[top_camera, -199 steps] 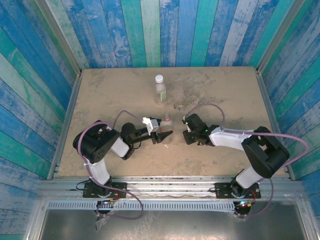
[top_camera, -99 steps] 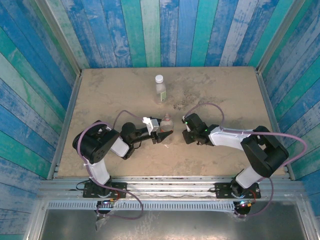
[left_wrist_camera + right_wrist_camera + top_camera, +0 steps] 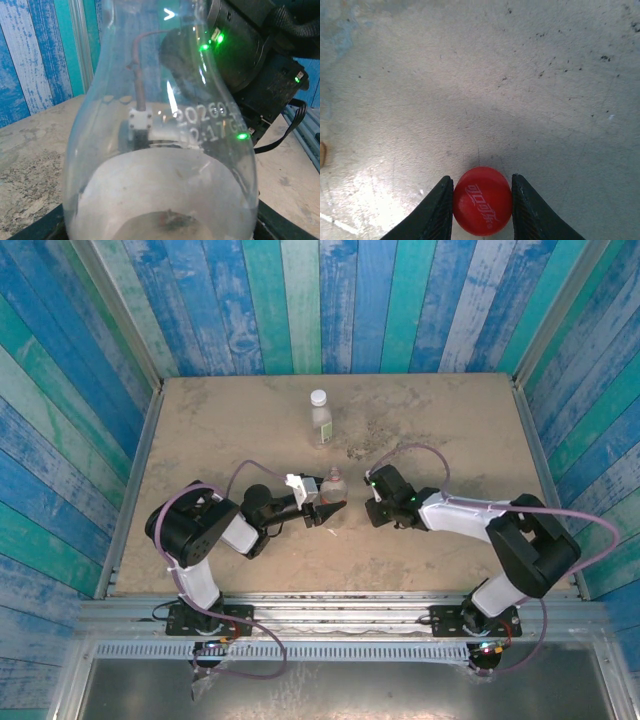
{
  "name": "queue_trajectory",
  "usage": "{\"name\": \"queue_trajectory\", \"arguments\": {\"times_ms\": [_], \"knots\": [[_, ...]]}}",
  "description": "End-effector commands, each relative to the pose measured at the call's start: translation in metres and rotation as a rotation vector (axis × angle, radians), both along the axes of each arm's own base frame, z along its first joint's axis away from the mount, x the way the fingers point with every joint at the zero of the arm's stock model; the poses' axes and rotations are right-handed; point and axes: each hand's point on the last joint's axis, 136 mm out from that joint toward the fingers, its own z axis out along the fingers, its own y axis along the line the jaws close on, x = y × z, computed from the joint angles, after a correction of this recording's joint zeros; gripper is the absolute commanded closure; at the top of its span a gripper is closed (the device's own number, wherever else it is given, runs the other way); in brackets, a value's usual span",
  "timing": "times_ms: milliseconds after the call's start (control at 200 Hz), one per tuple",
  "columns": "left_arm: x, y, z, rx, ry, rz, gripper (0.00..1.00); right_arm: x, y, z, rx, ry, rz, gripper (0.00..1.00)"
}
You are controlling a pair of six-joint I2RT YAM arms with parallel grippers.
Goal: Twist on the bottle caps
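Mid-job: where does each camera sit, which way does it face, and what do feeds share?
Top external: above and behind the bases, looking down on the sandy table; both arms, left gripper, right gripper.
Left wrist: faces across the table through the held clear plastic bottle to the right arm.
Right wrist: looks down at the table; own fingers pinch the red round plastic cap.
Shared: top and left wrist both show that bottle and the right arm.
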Motion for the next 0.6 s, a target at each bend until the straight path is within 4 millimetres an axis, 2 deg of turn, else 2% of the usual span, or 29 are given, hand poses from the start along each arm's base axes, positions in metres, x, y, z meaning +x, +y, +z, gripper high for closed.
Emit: {"name": "queue_trajectory", "arguments": {"times_ms": [0, 185, 596], "knots": [[-0.002, -0.002, -0.007, 0.029, 0.03, -0.01, 0.38, -0.001, 0.003, 0.023, 0.013, -0.004, 0.001, 0.68], [-0.002, -0.001, -0.006, 0.027, 0.031, -0.013, 0.38, -0.007, 0.004, 0.048, 0.001, 0.043, 0.02, 0.68], [-0.004, -0.001, -0.008, 0.035, 0.032, -0.014, 0.38, -0.013, 0.01, 0.128, -0.016, 0.101, 0.085, 0.66]]}}
